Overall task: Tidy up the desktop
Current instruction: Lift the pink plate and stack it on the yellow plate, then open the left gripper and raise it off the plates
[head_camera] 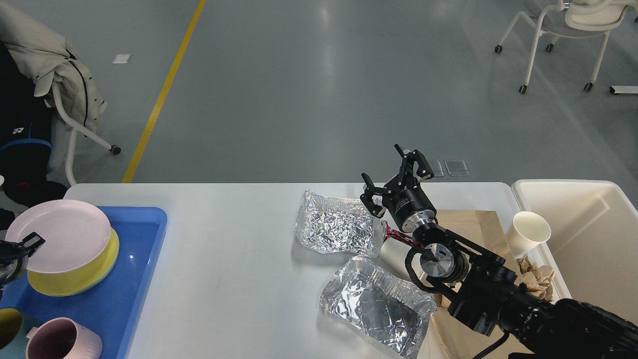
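Note:
The white desktop (239,249) carries two crumpled foil pieces, one (336,227) at centre and one (379,304) nearer the front. My right gripper (396,180) hovers open and empty just behind the centre foil. At the far left, a pink plate (57,242) is held above a yellow plate (75,279) inside the blue tray (134,299). My left gripper (22,247) is mostly cut off by the left edge, with one finger over the pink plate's rim, still gripping it.
A white paper cup (528,232) leans by the cream bin (593,239) at the right. Brown paper (473,222) and crumpled wads (536,276) lie under my right arm. A pink mug (60,341) stands in the tray's front corner. Chairs stand on the floor beyond.

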